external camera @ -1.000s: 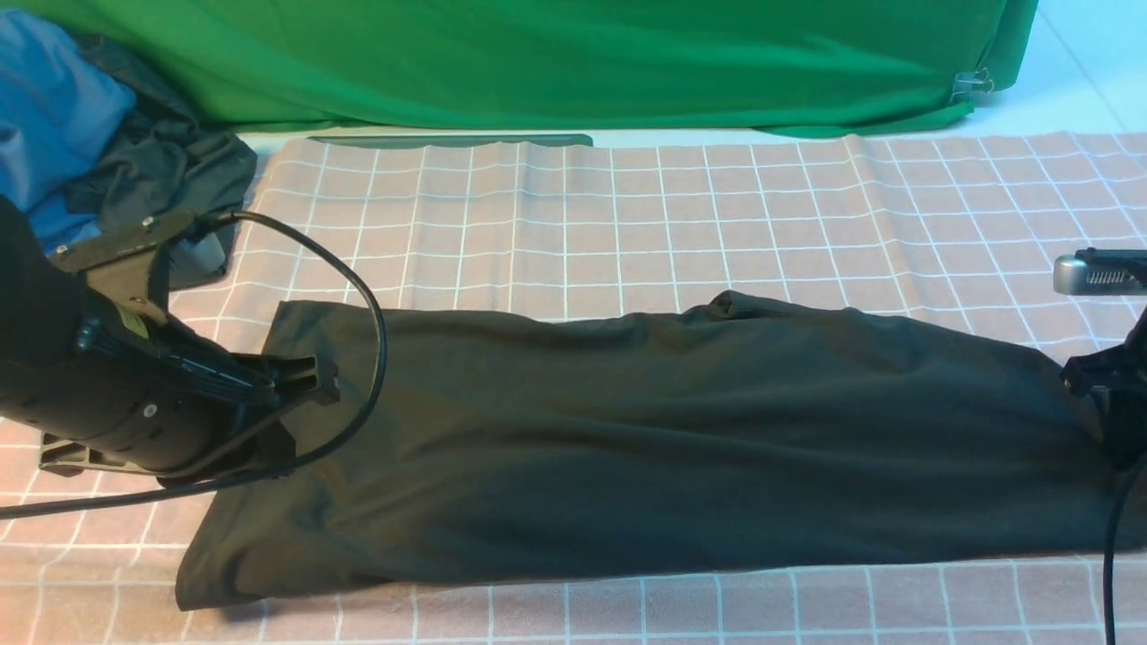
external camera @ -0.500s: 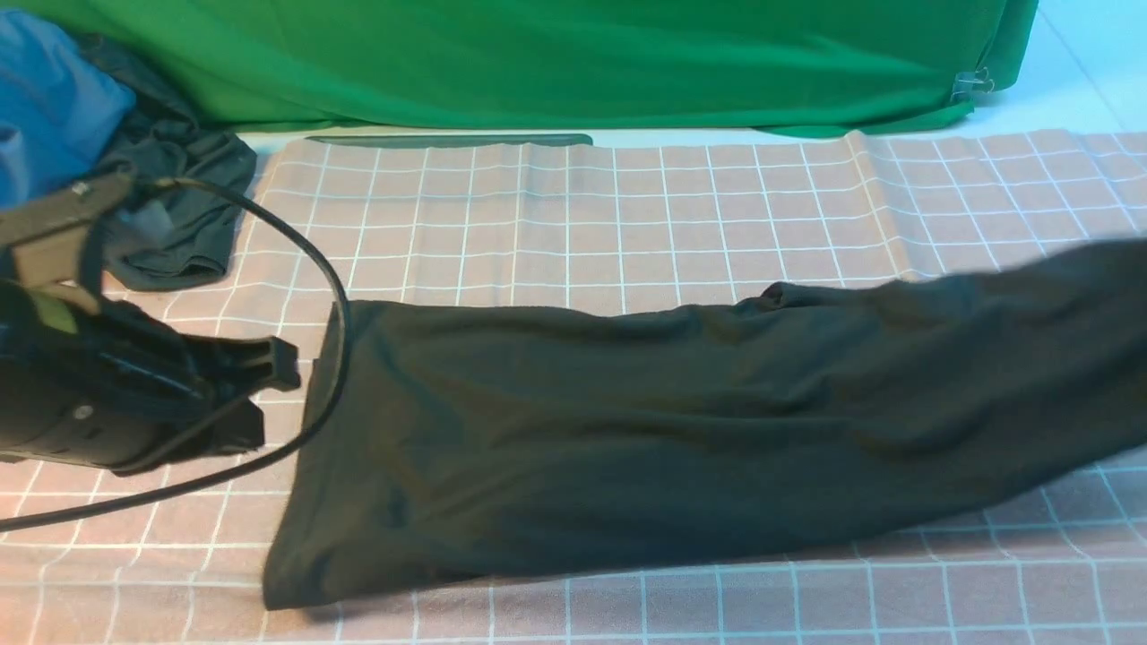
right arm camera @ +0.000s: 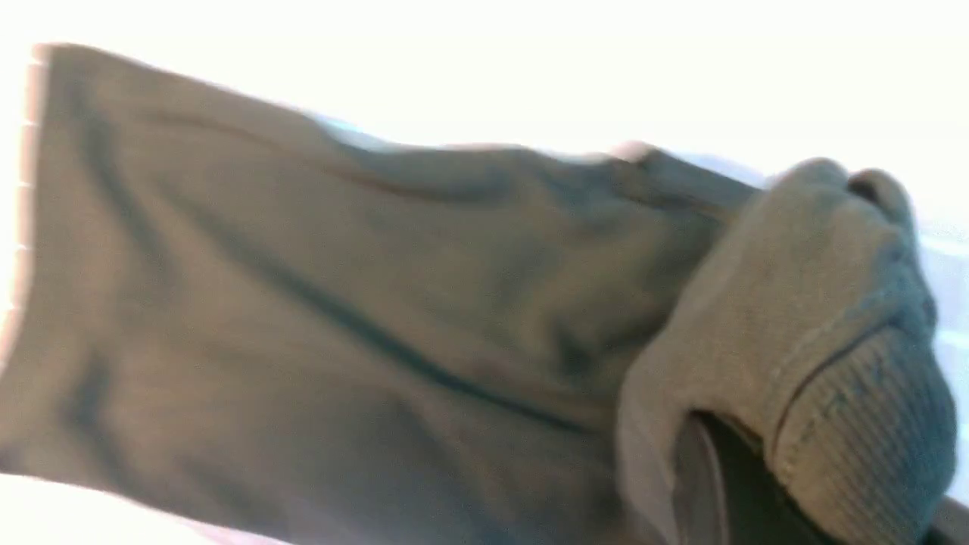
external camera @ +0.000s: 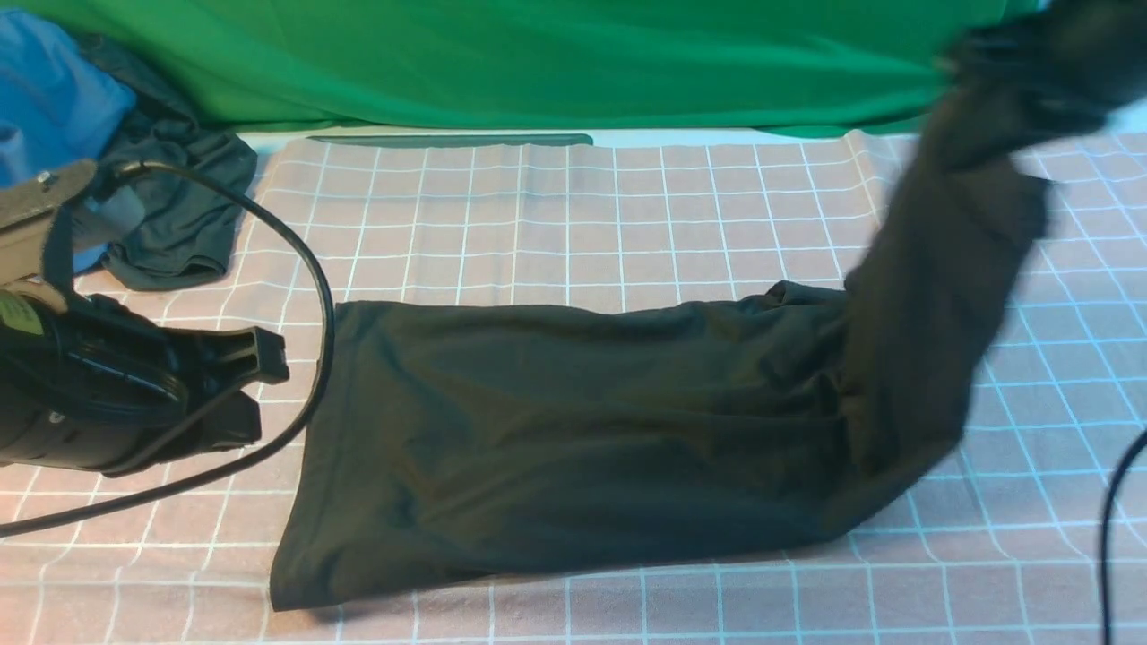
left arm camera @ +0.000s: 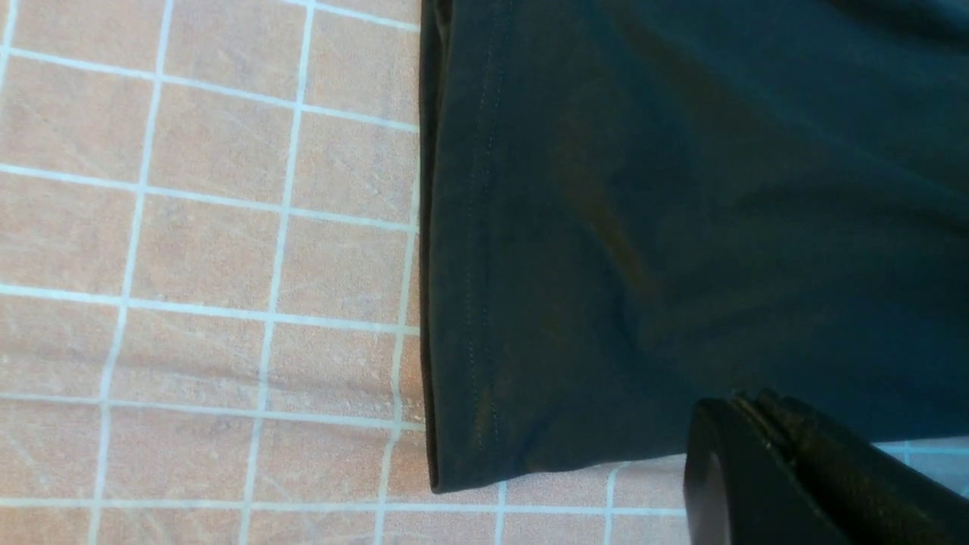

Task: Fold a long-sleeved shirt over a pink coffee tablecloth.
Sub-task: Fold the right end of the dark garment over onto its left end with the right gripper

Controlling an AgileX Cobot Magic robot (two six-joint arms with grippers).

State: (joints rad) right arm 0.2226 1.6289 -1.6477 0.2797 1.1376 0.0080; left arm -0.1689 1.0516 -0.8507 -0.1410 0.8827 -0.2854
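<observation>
Shirt (external camera: 573, 430): black, folded into a long band lying across the cloth (external camera: 573, 206). Its left end lies flat; its right end is raised high above the cloth.
Left tool (external camera: 255, 363): fingers together and empty. It hangs just beside the shirt's left edge, not touching it.
Right tool (right arm camera: 711, 492): clamped on a bunched end of the shirt and carrying it. The front view shows this end only as a dark blur.
Hem (left arm camera: 454, 303): straight, with a double row of stitching, lying flat on the grid.
Ribbed band (right arm camera: 855, 424): a cuff or collar, I cannot tell which, wadded at the right tool.
Handling: soft, light, limp knit. It drapes and creases under its own weight, so the lifted end will likely sag and drag the flat part with it. It looks neither slippery nor fragile.
Where to hold: probably the stitched hem corners or the ribbed band, where the layers are thicker and a pinch bites through all of them.
Step, as I judge it: the right end is being carried over toward the left for a crosswise fold.
Writing: none readable; no print or neck label shows in these views.
Nearby: green backdrop (external camera: 538, 63), blue garment (external camera: 45, 90), grey garment (external camera: 179, 224).
</observation>
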